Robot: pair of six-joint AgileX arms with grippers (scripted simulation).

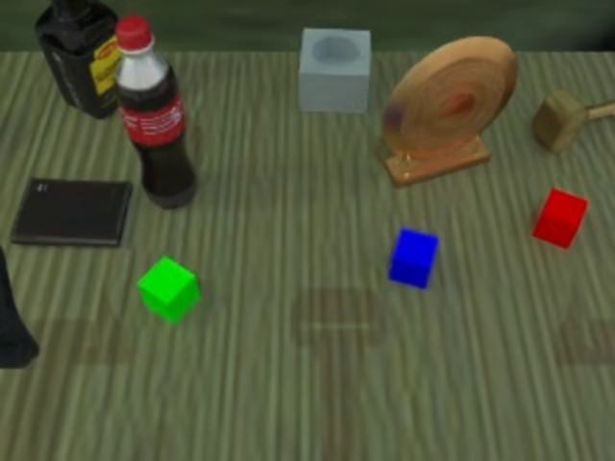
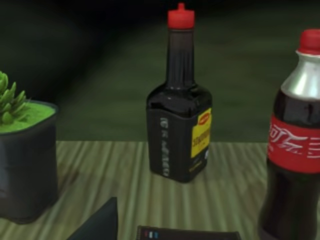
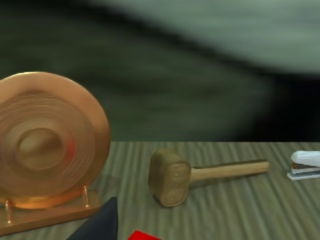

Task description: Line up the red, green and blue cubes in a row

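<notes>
Striped green table (image 1: 288,403): red cube (image 1: 560,217) far right, nearest our right arm; neither claw's state can we tell.

The cola bottle (image 2: 292,145), far left on the table, wears a red label with white script too cut off to read. The dark sauce bottle (image 2: 179,132) beside it carries a yellow label with a small red emblem; its lettering is illegible.
</notes>
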